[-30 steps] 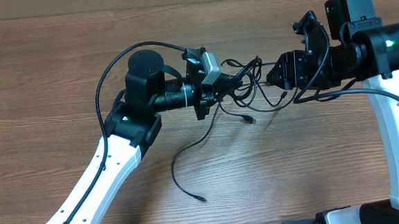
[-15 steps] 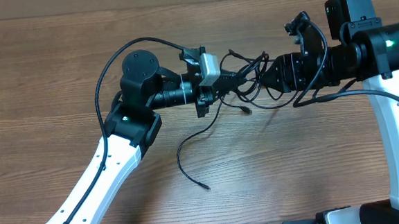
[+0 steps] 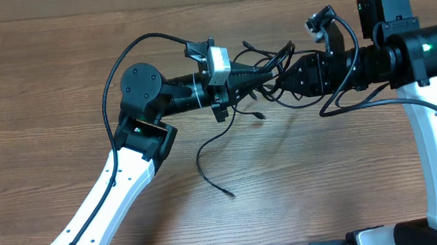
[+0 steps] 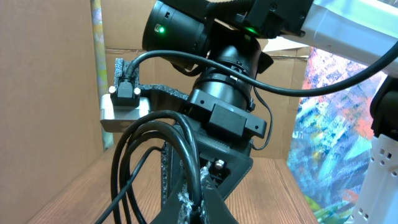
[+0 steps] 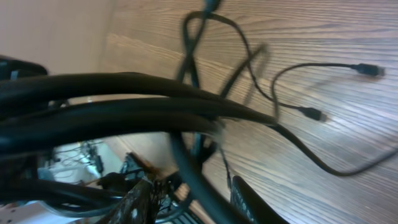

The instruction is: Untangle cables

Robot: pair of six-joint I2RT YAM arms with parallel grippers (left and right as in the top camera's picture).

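Nearest, one loose strand of the cables (image 3: 264, 59) trails down onto the desk (image 3: 321, 177), and its plug end (image 3: 230, 194) rests there. Beyond it, the rest of the tangle is lifted between the two arms. The left fingers (image 3: 252, 73) are fully closed, pinching a bunch of strands that loop up out of them in the left wrist view. Just beside them, the right fingers (image 3: 285, 74) reach into the same knot. They stand partly apart with strands running between them, but I cannot tell whether they press on any.
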